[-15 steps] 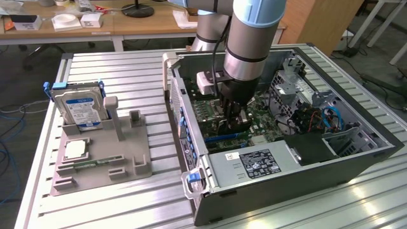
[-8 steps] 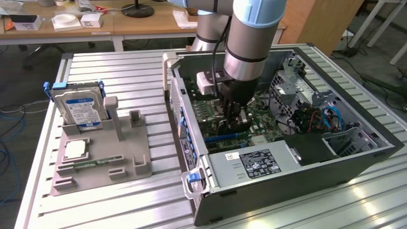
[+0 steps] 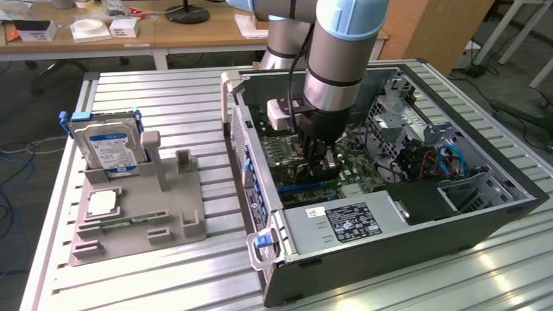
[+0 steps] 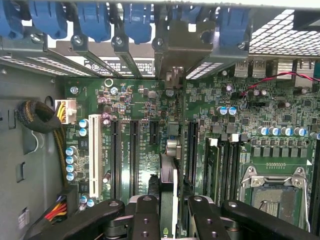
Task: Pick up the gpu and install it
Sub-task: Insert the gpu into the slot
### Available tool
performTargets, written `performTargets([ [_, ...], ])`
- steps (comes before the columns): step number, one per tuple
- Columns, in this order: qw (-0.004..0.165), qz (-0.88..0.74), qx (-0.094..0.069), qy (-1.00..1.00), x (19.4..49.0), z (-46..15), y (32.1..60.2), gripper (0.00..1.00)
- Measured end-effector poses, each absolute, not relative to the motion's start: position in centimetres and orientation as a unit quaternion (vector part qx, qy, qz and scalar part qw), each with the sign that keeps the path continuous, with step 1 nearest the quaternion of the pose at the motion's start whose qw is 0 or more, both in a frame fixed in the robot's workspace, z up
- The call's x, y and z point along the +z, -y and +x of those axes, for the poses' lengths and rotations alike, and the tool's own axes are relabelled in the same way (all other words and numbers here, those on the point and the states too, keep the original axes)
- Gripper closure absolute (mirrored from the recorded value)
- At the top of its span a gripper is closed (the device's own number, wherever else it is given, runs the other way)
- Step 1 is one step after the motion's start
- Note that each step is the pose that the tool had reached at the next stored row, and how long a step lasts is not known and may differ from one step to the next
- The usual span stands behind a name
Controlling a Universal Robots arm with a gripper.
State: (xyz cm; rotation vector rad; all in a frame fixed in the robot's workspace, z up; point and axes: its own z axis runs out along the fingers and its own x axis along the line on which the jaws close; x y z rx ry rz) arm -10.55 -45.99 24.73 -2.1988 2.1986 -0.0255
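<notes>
On the slatted metal bench, inside the open computer case (image 3: 484, 214), the gripper (image 4: 169, 210) pinches the gpu (image 4: 170, 165) edge-on between half-closed fingers, upright over the motherboard's (image 4: 240, 100) slots; it looks light, stiff, fragile, best gripped by its bare edges.

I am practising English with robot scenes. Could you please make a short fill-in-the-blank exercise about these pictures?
1. The gripper is lowered inside the open computer ____.
2. The gripper's jaws are closed on the ____, seen edge-on above the motherboard.
3. The hard drive stands upright in the grey ____.

Missing words: case; gpu; holder
</notes>
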Motion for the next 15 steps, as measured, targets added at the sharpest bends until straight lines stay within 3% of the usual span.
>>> performTargets([
  [15,0.016,-0.709,-0.008,-0.705,24.17,-10.63,45.93,0.73],
])
